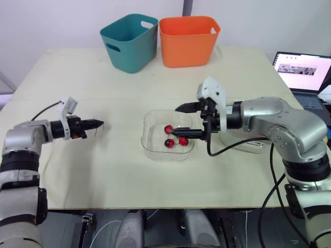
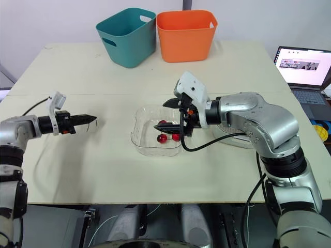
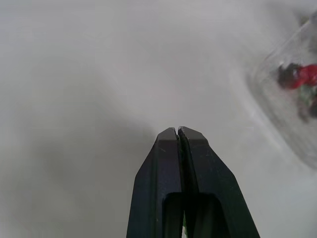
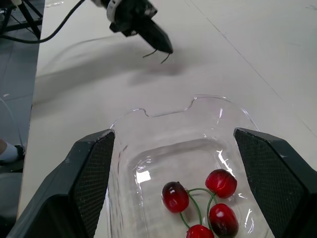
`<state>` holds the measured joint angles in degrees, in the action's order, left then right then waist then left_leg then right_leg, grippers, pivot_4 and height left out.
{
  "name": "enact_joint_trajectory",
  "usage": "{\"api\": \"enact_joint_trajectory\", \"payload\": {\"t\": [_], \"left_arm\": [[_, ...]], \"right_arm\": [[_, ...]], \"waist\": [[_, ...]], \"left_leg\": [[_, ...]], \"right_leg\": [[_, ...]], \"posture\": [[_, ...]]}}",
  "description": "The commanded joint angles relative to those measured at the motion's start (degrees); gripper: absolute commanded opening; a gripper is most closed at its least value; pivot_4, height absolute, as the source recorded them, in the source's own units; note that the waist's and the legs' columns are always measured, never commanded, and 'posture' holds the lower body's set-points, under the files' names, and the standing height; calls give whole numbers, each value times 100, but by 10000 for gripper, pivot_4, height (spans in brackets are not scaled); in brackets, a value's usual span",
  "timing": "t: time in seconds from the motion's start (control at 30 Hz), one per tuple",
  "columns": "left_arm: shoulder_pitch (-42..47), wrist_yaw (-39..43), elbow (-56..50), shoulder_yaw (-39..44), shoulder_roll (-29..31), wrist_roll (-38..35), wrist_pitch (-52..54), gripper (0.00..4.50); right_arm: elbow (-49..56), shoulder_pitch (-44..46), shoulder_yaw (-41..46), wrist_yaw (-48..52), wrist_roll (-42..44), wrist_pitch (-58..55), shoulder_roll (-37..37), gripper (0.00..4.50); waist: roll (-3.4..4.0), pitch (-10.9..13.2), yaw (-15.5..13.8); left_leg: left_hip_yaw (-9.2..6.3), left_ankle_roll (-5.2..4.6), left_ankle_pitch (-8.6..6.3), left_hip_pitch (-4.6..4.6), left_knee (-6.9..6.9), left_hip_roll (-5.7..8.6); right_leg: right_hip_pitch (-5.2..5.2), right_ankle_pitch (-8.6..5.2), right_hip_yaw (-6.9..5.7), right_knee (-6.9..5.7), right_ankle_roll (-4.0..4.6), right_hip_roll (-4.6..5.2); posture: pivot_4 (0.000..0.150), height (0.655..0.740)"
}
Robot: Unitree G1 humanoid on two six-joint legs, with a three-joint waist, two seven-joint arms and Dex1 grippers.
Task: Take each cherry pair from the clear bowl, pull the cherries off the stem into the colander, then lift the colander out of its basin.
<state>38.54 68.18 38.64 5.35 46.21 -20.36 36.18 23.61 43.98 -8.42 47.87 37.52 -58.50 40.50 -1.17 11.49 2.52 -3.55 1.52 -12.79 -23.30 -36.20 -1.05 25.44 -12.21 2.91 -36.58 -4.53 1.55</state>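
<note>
Left gripper: hovers low over the left part of the table, well apart from the bowl and pointing toward it. The left wrist view shows its two black fingers pressed together with no gap. A thin, curled stem sticks out from the tip, with no cherry on it.

Back of table, left of centre: teal bin, upright. The orange bin stands just beside it on the right.

Table centre: clear bowl, flat on the table. Cherries lie inside, in the half nearer the right arm. The right wrist view shows four red fruits joined by green stems, bunched close together.

Right gripper: reaches in from the right, above the bowl, with its fingers spread wide and nothing between them. In the right wrist view the two fingers frame the bowl on either side. The cherries lie below the gap, and I cannot tell if a finger touches them.

Right of bowl: colander sits in its basin on the table. Both are largely hidden under the right forearm, so the contents cannot be read.

Far right, off the table edge: open laptop, screen lit.
</note>
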Motion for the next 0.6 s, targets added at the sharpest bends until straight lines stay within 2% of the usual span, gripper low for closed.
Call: {"api": "enact_joint_trajectory", "payload": {"t": [0.03,0.3,0.47,0.6], "left_arm": [[147,95,-139,199,224,-47,-51,13782],[228,312,-364,64,628,125,-300,42372],[237,475,-742,-33,1020,373,-704,42372],[396,913,-1604,97,1281,29,-518,42372]], "right_arm": [[151,36,166,15,70,33,19,41684],[95,-10,338,34,166,-39,127,41684],[-40,-2,592,66,244,-134,308,41684],[-202,-12,1014,367,464,-232,771,41684]], "waist": [[0,0,-6],[-1,-1,-3],[-1,-1,-1],[-1,0,-25]], "left_leg": [[0,0,0,0,0,0],[2,0,0,0,0,1],[2,0,0,0,2,1],[3,0,0,-5,0,1]], "right_leg": [[0,0,0,0,1,1],[-1,-7,1,2,13,3],[0,-9,1,2,16,3],[0,-11,1,8,19,5]], "posture": [[1500,7400],[1500,7400],[1500,7400],[1500,7400]]}}
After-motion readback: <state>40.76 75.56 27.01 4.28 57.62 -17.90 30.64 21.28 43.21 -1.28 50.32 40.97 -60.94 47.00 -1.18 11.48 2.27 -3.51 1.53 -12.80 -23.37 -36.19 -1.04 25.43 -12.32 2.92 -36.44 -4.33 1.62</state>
